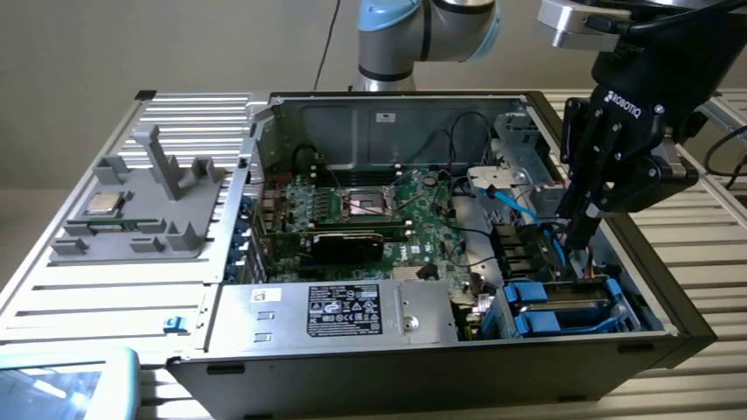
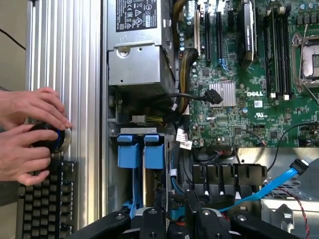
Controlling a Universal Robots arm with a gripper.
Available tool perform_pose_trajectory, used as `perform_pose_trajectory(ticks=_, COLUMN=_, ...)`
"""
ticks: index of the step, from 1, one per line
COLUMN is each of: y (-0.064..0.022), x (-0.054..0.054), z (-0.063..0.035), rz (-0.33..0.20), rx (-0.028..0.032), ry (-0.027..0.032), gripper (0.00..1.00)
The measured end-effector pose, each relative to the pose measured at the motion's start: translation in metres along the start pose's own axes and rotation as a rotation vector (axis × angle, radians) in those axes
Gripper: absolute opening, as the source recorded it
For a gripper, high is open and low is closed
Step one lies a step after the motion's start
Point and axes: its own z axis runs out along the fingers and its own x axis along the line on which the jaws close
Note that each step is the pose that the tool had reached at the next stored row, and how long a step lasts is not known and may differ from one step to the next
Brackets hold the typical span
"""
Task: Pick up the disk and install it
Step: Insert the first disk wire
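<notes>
The disk [image 1: 569,303], silver-grey in its bright blue carrier, lies in the drive bay at the front corner of the open computer case [image 1: 386,105], on the exterior view's right. Its blue tabs [image 2: 142,151] point toward the power supply. My gripper [image 1: 580,249] hangs straight down above the open case, just above the bay's back edge and close over the disk. In the wrist view the black gripper [image 2: 174,220] sits right behind the carrier, next to a row of black cable sockets [image 2: 224,177]. It does not touch the disk.
A silver power supply [image 1: 338,308] fills the case front beside the bay. The green motherboard [image 1: 373,214] lies behind, and a blue data cable [image 2: 279,181] crosses near the gripper. A grey fixture with a small chip [image 1: 108,203] sits outside. A person's hands [image 2: 30,137] rest on a knob above a keyboard [image 2: 42,199].
</notes>
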Motion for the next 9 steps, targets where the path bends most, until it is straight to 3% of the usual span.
perform_pose_trajectory(ticks=5, y=-0.0016, x=-0.0013, z=0.007, rz=0.0, rx=-0.0004, ry=0.0045, gripper=0.29)
perform_pose_trajectory(ticks=9, y=-0.002, x=-0.0017, z=0.0094, rz=-0.001, rx=-0.0058, ry=0.0065, gripper=0.29)
